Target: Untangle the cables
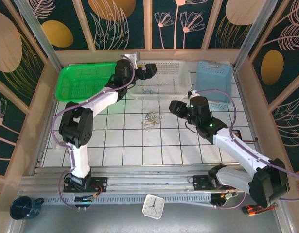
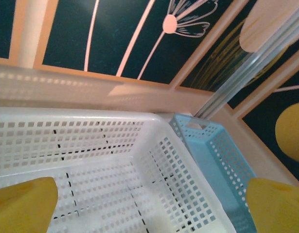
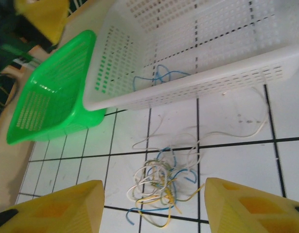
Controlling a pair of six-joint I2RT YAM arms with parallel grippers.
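Cables are lying in two places. One tangled bunch (image 3: 160, 180) of white, blue and yellowish-tan wires is resting on the white tiled table (image 1: 134, 143), just in front of the white basket (image 3: 198, 82). The strands are crossing each other so much that I cannot count them exactly. One long white cable (image 3: 237, 132) is running out of the bunch to the right and curving back toward the basket wall. One single blue cable (image 3: 156, 76) is lying apart from the bunch, inside the white basket, near its front wall.

Three baskets are standing in a row at the far side of the table: one green basket (image 1: 83, 80), the white one in the middle, and one light blue basket (image 1: 213, 77).

The left gripper (image 2: 151, 196) is hanging over the white basket, with its two yellow fingers (image 2: 23, 206) spread wide and nothing between them. The right gripper (image 3: 153, 206) is hovering just to the right of the bunch and facing it, with its fingers standing apart and pinching nothing. In both wrist views the lower edge is cutting the fingers off.

At the near edge, one white clock (image 1: 152, 206) and one dark blue mug (image 1: 24, 208) are sitting. The marks on the clock face are too small to read. One orange and black object (image 1: 256, 209) is lying partly hidden beside the right arm, and I cannot tell what it is.
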